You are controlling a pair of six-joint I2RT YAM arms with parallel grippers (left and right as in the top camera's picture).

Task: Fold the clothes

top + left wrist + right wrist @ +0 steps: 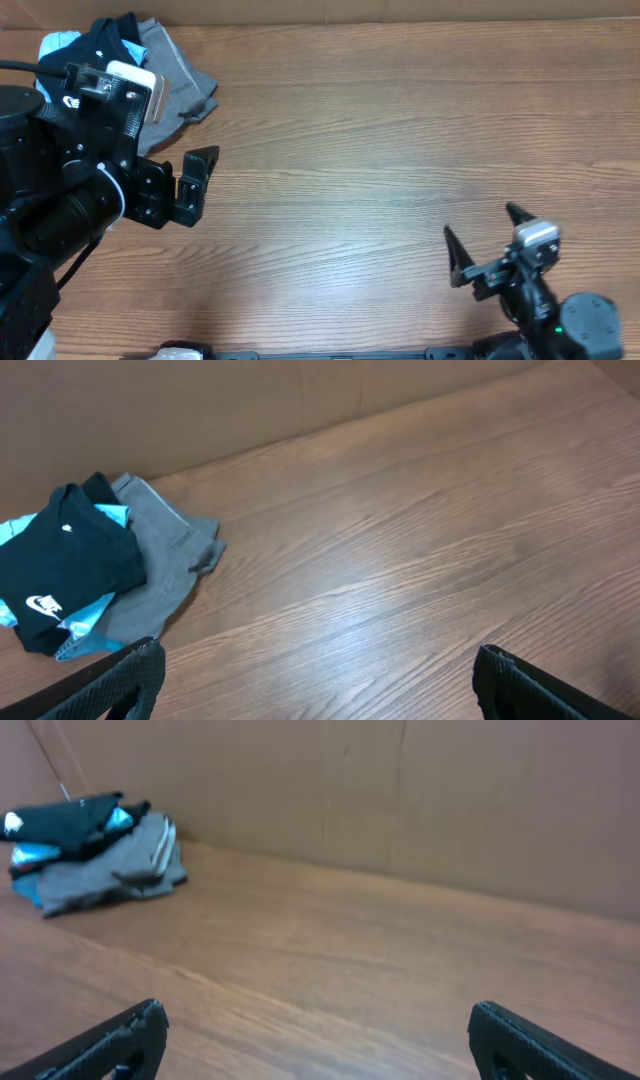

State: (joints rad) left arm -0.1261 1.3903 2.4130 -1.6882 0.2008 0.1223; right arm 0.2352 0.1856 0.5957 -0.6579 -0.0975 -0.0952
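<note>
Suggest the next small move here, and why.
Probably move the left tool toward the black T-shirt lying on top of the pile and grip an edge: both tools are open and empty, and the left one sits much nearer it than the right tool.

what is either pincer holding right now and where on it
Nothing. The left pincer and right pincer are both open and empty; the black T-shirt lies untouched, piled with the grey garment.
</note>
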